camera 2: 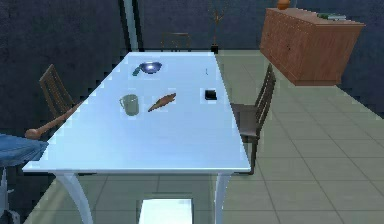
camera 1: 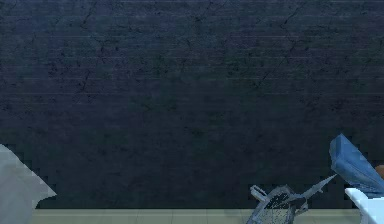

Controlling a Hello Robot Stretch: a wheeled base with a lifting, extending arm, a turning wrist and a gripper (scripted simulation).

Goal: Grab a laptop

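White bench: mug, bowl, small black slab. I risk mistaking the slab for a laptop. Jaws' state: cannot tell.

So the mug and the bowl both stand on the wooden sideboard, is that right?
Not quite. In the arm side view the mug and the bowl both stand on the white table, not on the wooden sideboard.
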